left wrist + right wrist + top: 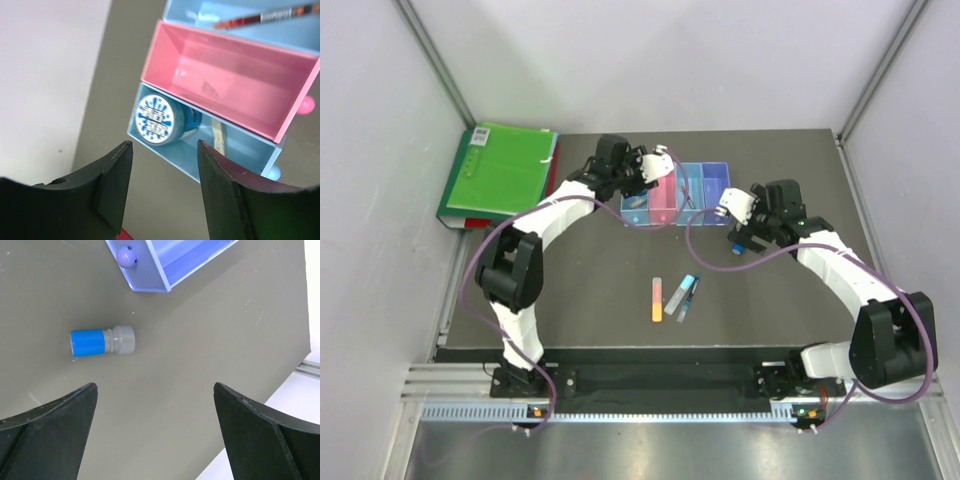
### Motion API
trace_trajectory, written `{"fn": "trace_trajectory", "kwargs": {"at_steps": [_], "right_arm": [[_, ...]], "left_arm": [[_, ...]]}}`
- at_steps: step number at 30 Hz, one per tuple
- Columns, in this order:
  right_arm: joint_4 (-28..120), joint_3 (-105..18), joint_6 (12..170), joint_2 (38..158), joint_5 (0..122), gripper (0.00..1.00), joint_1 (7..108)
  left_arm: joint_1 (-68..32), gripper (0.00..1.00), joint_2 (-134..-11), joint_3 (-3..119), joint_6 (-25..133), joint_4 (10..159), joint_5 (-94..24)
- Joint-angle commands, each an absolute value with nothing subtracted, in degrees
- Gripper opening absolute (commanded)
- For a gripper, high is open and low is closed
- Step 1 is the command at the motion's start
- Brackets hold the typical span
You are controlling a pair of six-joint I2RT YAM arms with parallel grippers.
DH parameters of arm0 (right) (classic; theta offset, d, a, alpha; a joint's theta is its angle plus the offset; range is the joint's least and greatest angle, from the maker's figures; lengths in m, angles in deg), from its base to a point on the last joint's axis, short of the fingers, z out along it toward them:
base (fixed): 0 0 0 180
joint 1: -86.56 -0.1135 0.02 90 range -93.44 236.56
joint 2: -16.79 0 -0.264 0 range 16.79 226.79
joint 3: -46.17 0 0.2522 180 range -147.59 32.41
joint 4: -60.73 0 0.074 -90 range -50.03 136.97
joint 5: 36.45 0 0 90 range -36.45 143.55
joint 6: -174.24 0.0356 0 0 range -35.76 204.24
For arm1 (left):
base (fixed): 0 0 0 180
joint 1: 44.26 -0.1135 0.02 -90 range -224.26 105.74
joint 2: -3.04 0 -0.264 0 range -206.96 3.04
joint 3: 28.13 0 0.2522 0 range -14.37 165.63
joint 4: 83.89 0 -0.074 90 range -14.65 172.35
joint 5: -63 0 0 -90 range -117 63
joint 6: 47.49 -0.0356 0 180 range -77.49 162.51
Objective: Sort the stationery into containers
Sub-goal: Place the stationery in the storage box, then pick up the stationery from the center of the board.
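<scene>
a: left claw (164, 148), how wide?
b: about half spread and empty. its two dark fingers (114, 186) pinch nothing and touch nothing. the gap looks down on the end of the first light blue bin (148, 144).
a: what's in that bin?
b: the blue tape roll (161, 119), at twelve o'clock from the gap, with its round face turned to the camera. a pale strip (218, 135) lies at its three o'clock; i can't tell what it is.
a: any writing?
b: the roll's face is white with blue splashes and blocky blue characters, too blurred to read. the red pen (254, 19), at one o'clock in the second light blue bin (280, 36), carries a line of small print, also unreadable. the pink bin (235, 85) sits between the two blue ones.
a: and the right claw (155, 390)?
b: spread wide, holding nothing, above the grey table (200, 340). the blue-capped piece (102, 341) lies flat at eleven o'clock from the gap, apart from both fingers. its blue cap points to nine o'clock and its grey ribbed end to three. a corner of the purple bin (150, 275) shows at twelve.
a: the rest?
b: from above, the orange-pink flat stick (658, 298), grey flat stick (676, 297) and blue pen (689, 298) lie side by side at six o'clock from the bins, well apart from both claws. the green folder (495, 178) lies at ten o'clock; its label print is too small to read.
</scene>
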State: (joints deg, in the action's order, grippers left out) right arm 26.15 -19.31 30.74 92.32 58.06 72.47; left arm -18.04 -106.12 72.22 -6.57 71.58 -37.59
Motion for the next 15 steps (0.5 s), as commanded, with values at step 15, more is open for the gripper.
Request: {"fn": "trace_trajectory", "kwargs": {"at_steps": [15], "right_arm": [[20.4, -20.6, 28.7, 96.3, 63.3, 1.00, 74.1]], "left_arm": [[-17.4, 0.60, -94.4, 65.8, -4.7, 74.3, -38.5]]}}
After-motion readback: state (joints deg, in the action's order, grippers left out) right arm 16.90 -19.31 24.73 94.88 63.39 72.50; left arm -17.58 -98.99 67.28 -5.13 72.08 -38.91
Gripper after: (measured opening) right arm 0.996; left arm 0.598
